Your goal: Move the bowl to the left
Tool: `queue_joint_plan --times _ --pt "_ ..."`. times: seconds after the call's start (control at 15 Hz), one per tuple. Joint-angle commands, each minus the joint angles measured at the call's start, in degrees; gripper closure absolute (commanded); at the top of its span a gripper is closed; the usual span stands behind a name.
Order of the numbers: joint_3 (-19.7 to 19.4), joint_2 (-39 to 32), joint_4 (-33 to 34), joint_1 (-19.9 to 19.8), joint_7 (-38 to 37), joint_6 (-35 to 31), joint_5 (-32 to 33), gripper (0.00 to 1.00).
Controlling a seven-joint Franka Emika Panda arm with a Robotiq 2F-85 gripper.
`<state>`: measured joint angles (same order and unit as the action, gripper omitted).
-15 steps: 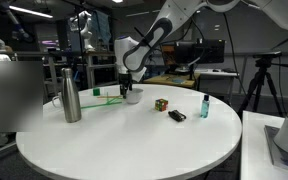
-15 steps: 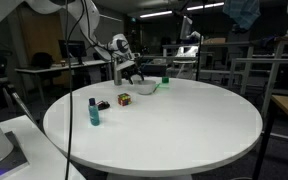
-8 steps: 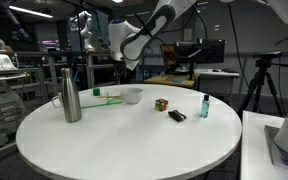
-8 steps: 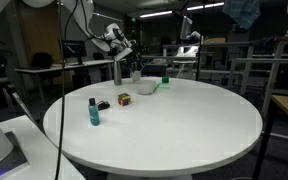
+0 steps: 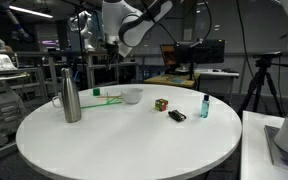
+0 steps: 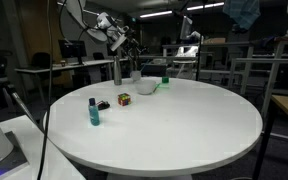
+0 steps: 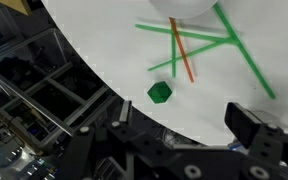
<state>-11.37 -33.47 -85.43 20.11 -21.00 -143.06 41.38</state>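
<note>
The small white bowl (image 5: 132, 96) sits on the round white table (image 5: 124, 150), also seen as the bowl (image 6: 147, 87) in both exterior views. In the wrist view only the bowl's edge (image 7: 189, 5) shows at the top. My gripper (image 5: 110, 50) hangs well above the table, up and a little to one side of the bowl, and appears as the gripper (image 6: 125, 46) too. In the wrist view the gripper (image 7: 184, 118) is open, nothing between its fingers (image 7: 249, 125), with the straws, the green cube and the table's edge below.
A tall steel bottle (image 5: 71, 95) stands near the bowl. Green and orange straws (image 7: 199, 45) and a small green cube (image 7: 160, 93) lie beside it. A multicoloured cube (image 5: 161, 104), a black object (image 5: 177, 116) and a blue bottle (image 5: 204, 106) sit further along.
The gripper has risen from right at the bowl to high above the table, staying open. The bowl has stayed in place.
</note>
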Motion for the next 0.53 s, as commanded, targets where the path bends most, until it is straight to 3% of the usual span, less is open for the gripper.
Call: queue_joint_plan --times 0.0,0.27,0.33,0.47 --pt "-0.77 1.10 0.78 0.38 -7.69 -0.48 5.13 0.00" --pt "-0.49 1.39 1.90 -0.10 -15.01 -1.01 7.98 0.00" --pt "1.42 0.45 2.19 -1.16 -11.71 0.50 6.52 0.00" --pt "1.45 0.63 2.42 -1.20 -13.23 0.52 6.93 0.00"
